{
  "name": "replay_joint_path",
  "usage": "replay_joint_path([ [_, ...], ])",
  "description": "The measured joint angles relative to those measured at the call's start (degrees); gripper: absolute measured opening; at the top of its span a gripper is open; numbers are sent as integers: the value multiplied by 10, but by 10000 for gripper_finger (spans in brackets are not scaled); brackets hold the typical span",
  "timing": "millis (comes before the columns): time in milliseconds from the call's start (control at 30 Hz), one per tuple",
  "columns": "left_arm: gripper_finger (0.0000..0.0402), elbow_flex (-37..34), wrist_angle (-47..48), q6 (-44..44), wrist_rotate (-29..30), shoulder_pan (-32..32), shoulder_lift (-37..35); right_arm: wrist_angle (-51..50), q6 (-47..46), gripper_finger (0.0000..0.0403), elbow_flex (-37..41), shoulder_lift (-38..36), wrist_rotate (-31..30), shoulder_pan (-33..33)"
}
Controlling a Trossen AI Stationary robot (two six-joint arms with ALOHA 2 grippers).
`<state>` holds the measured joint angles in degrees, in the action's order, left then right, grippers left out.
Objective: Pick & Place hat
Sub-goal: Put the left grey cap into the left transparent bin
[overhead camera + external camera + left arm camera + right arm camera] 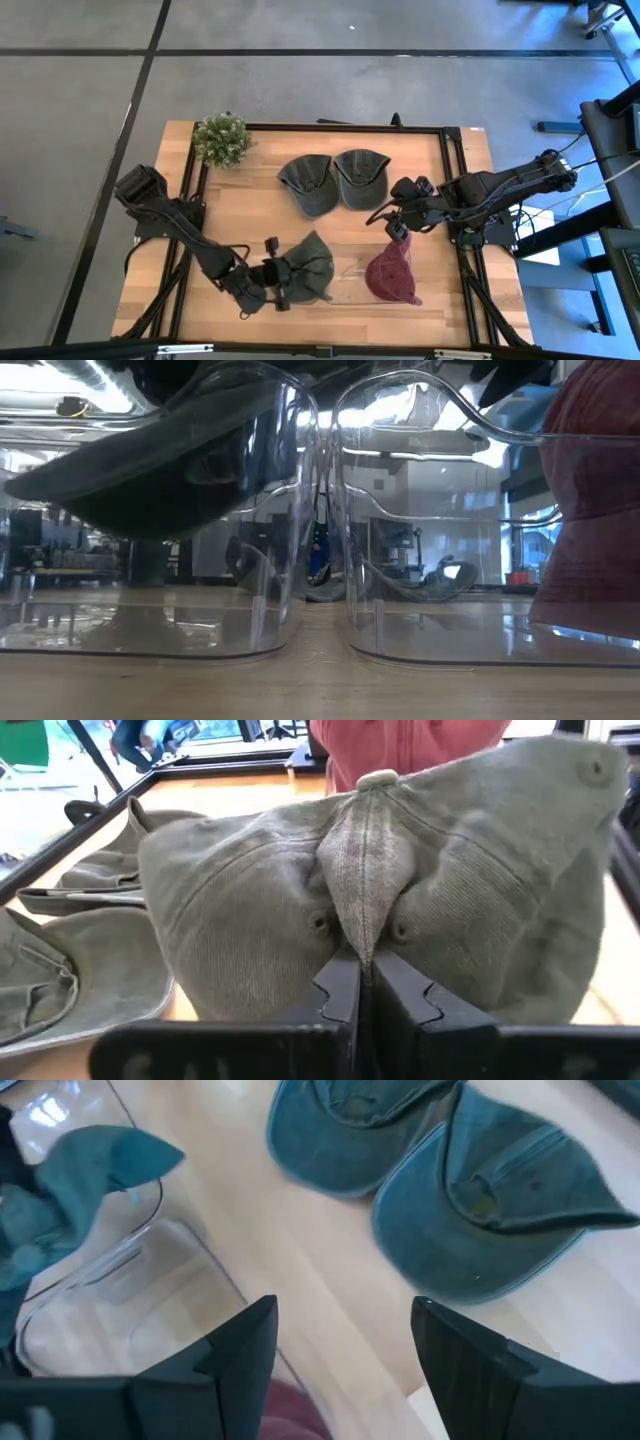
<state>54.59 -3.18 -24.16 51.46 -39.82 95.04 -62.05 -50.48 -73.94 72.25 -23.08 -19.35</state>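
On your left, the green hat (pixel 312 265) is held bunched up in the air at the front of the table (pixel 250 215), over the left clear bin (pixel 200 560); its long axis is running across the table, and which way its brim is facing is hard to tell. Your left gripper (pixel 272 285) is clenching a fold of that hat's crown, jaws pressed nearly together. Behind, two more green hats (pixel 333 180) are lying side by side, brims pointing forward. To the right, the dark red hat (pixel 392 275) is resting in the right clear bin (pixel 450 590). Your right gripper (pixel 398 228) is hovering just above it, jaws about half open, gripping nothing. No writing is showing.
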Motion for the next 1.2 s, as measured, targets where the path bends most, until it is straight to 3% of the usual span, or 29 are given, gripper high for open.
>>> replay_joint_path([
  [467, 45, 0, 3, 67, -43, 3, 13, 1, 13, 232, 0, 0, 18, 0],
  [833, 146, 0, 4, 108, 29, 0, -5, 3, 7, 232, 0, 0, 18, 1],
  [1000, 159, 0, 10, 119, 19, 3, -41, 28, 2, 232, -1, 0, 18, 5],
  [1200, 156, 0, 58, 112, -36, 23, -49, 49, 29, 232, -1, 0, 17, 25],
])
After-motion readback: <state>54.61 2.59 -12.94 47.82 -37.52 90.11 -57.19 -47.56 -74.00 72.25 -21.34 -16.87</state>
